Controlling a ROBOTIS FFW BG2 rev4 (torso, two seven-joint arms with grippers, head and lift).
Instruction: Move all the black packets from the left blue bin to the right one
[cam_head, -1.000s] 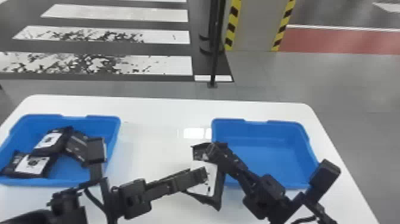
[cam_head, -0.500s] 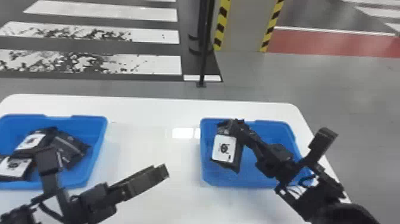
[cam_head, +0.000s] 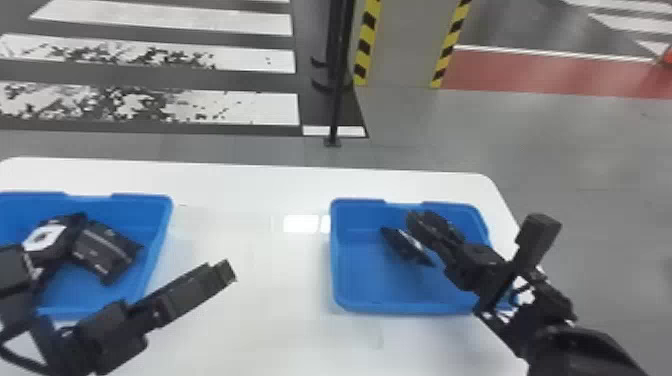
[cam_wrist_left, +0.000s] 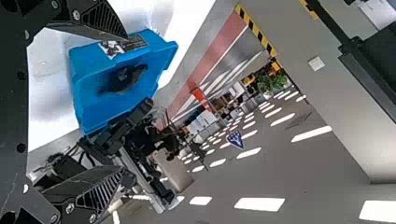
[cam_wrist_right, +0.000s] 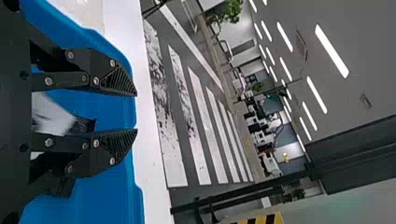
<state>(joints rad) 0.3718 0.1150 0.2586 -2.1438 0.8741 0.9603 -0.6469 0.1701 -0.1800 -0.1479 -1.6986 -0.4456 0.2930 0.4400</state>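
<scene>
Release is the step I judge to be in hand at the right blue plastic bin (cam_head: 400, 307), my landmark on the white desk (cam_head: 250, 320). My right tool (cam_wrist_right: 136, 112) is over that bin with its two black fingers spread apart. Just beside it, inside the bin walls, a black packet with a pale label (cam_head: 406, 245) lies tilted; I can't tell whether it has settled on the floor of the bin.

Well to the left of the landmark bin is the left blue bin (cam_head: 150, 201), holding a black packet with a white label (cam_head: 47, 237) and a plain dark packet (cam_head: 102, 252), touching. Part of that bin is hidden by my left arm (cam_head: 100, 330), so I can't give a full count. My left tool (cam_wrist_left: 125, 103) is open and empty, over the desk between the bins.

Next, I'd let the packet drop flat and lift the right tool straight clear so it doesn't drag on the label, then send the left tool back for another packet. The touching pair might come up together.
</scene>
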